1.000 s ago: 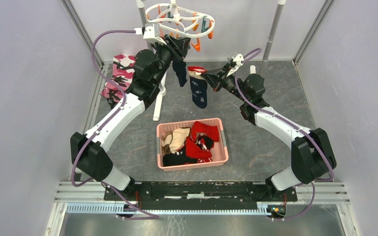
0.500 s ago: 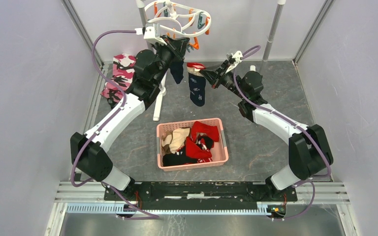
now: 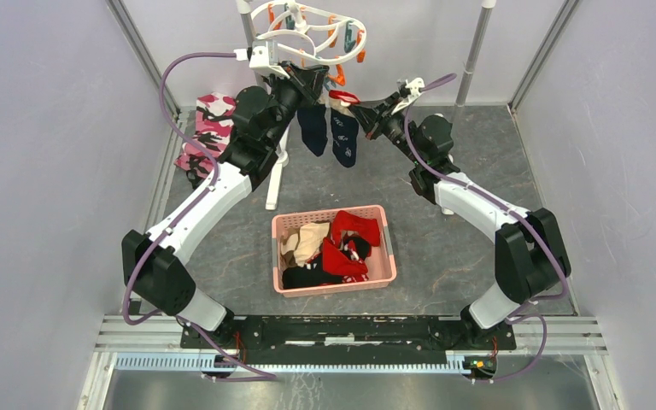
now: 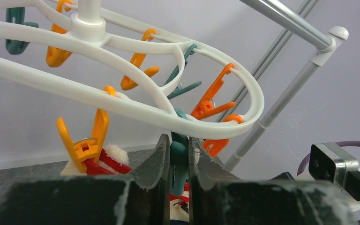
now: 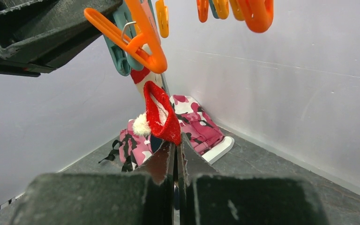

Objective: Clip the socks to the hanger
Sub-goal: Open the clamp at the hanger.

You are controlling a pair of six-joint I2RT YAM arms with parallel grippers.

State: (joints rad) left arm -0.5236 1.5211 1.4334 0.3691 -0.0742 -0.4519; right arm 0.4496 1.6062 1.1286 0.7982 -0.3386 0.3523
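Hanger (image 3: 307,32): white oval ring with orange and teal clips, hung at the back of the table. Left gripper (image 4: 178,150): jaws narrow, pinched on a teal clip (image 4: 178,161) dangling from the ring's near rim. Only the left wrist view shows this pinch; overhead, the wrist hides it. Right gripper (image 5: 177,152): jaws closed tight on the red cuff of a navy sock (image 3: 344,137), held just below the hanger. The right wrist view shows the cuff's white fluffy trim under an orange clip (image 5: 138,40); touching or apart cannot be told. Second navy sock (image 3: 313,128): hangs just beside the first, its clip hidden. Remaining socks (image 3: 342,256), red, beige and black, lie in a pink basket (image 3: 333,288) mid-table, seen overhead only. Pink camouflage cloth (image 3: 209,128): by the left wall. Writing: white marks on the held sock, too small to read.
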